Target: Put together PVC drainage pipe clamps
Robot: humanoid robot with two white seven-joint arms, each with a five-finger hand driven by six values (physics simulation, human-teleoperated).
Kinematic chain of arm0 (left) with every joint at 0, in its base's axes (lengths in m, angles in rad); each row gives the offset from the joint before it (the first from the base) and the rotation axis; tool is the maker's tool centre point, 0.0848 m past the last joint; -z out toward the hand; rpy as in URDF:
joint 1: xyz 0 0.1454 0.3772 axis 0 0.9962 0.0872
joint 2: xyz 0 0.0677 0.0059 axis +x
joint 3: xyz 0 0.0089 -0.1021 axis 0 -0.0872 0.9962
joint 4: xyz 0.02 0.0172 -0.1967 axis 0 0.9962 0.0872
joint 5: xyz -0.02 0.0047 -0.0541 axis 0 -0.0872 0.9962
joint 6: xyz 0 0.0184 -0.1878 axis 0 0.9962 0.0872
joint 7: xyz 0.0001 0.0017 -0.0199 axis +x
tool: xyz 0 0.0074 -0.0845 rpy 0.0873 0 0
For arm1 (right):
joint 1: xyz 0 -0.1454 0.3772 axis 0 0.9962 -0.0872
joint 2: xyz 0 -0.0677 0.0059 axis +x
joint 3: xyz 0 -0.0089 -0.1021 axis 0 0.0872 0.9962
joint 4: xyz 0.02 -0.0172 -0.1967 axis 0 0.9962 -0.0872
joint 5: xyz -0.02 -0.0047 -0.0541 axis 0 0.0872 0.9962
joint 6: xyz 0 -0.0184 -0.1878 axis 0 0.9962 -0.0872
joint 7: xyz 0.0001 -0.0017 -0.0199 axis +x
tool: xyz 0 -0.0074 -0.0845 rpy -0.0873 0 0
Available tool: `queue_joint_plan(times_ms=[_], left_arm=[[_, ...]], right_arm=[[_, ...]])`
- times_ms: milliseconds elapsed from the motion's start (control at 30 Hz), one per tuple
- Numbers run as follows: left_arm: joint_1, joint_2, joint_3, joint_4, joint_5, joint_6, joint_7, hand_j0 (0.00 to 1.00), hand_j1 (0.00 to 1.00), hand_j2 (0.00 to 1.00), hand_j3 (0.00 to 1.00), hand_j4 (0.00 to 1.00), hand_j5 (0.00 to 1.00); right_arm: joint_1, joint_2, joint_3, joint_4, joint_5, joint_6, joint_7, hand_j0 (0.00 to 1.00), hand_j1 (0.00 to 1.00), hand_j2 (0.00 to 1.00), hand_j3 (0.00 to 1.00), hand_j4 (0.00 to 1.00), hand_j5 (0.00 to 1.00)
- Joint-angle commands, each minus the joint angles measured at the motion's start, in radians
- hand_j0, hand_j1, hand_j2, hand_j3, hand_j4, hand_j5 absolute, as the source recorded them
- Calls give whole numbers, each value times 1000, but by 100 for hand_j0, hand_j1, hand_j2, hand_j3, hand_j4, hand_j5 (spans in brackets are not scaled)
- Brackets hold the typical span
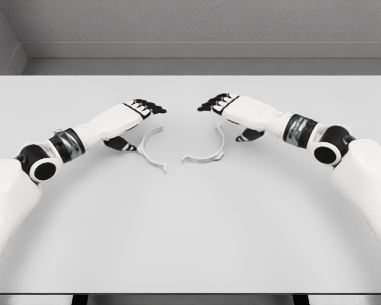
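Two white half-ring clamp pieces lie on the table. The left clamp half (pixel 148 150) curves from under my left hand down to a tab near the middle. The right clamp half (pixel 211 151) curves from under my right hand down to a tab on its left. My left hand (pixel 147 107) hovers over the upper end of the left piece, its black fingers stretched out flat and its thumb hanging below. My right hand (pixel 214 103) mirrors it over the upper end of the right piece. Neither hand holds anything.
The grey table (pixel 190 229) stretches wide in front of the pieces, with its front edge at the bottom of the view. A grey wall runs behind the far edge.
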Motion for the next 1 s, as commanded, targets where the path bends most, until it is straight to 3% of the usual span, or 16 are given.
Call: queue_joint_plan(times_ms=[0, 300, 967], left_arm=[[0, -8, 1, -1, 7, 1, -1, 100, 100, 100, 100, 100, 100], [2, -8, 2, -1, 7, 1, -9, 100, 100, 100, 100, 100, 100], [-2, 4, 5, 5, 13, 1, -7, 100, 100, 100, 100, 100, 100]], right_arm=[[-2, 32, 4, 49, -6, 1, -1, 100, 100, 100, 100, 100, 100], [-31, 95, 5, 127, 20, 1, -2, 100, 100, 100, 100, 100, 100], [-48, 149, 5, 138, 17, 1, 2, 100, 100, 100, 100, 100, 100]])
